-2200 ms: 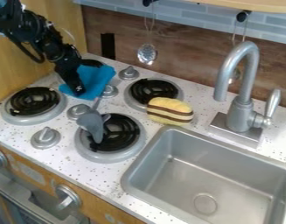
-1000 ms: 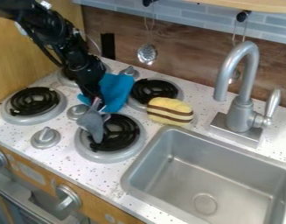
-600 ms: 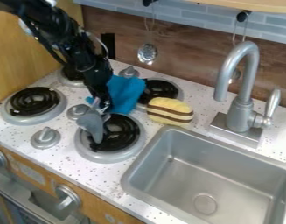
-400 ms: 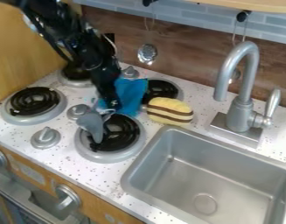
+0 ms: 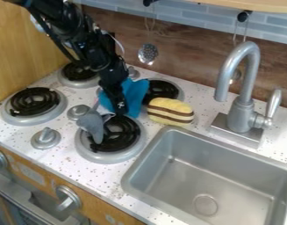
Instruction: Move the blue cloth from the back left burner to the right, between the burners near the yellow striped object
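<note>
- Oven knobs, two, silver: on the wooden front, near left.
- Sink, grey, rectangular: let into the speckled counter, near right.
- Stove knob, silver: left, between the oven front and the left burner, black coil in a grey ring.
- Spoon, grey: its bowl over the left edge of the near burner, its handle pointing to the far side.
- Gripper, black, one: angled down from the far left, tip at the far edge of the near burner, against the blue cloth; how far open, and whether it grips the cloth, cannot be told.
- Blue cloth, crumpled: behind and right of the gripper, partly over the far right burner.
- Plush toy, yellow with brown stripes: on the counter, just right of the cloth.
- Faucet, grey: behind the sink, right.
- Far left burner: behind the arm.
- Slotted utensil, metal: hanging before the far wall.
</note>
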Controlling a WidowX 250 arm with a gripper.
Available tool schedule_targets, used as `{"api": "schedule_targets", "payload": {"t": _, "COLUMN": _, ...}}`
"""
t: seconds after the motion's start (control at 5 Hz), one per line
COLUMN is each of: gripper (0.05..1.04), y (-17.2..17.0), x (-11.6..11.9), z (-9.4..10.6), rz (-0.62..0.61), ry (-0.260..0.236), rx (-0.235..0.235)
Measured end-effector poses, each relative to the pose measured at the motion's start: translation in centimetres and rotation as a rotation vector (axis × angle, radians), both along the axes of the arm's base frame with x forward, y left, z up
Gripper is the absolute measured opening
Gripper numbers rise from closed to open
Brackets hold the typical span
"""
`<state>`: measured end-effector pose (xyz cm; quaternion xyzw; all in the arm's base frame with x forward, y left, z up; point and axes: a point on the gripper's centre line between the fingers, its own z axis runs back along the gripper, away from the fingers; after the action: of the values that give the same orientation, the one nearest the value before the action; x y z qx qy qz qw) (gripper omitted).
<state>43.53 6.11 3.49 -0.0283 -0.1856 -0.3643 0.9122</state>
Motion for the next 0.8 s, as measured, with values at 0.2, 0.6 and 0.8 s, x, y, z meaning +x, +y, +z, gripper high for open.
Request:
{"api": "schedule_targets", "payload": {"t": 0.2, "gripper": 1.001, "y": 0.3, "x": 0.2, "z": 0.3, "rz": 0.008, "ry": -0.012, "rx": 0.003}}
{"api": "schedule_targets", "payload": {"t": 0.6, "gripper": 1.001, "y": 2.4, "x": -0.3, "z": 4.3, "rz": 0.061, "ry": -0.096, "rx": 0.046}}
{"api": "schedule_targets", "payload": {"t": 0.8, "gripper": 1.001, "y": 4.1, "x": -1.7, "z": 8.5, "rz": 0.102, "ry": -0.171, "rx": 0.093}}
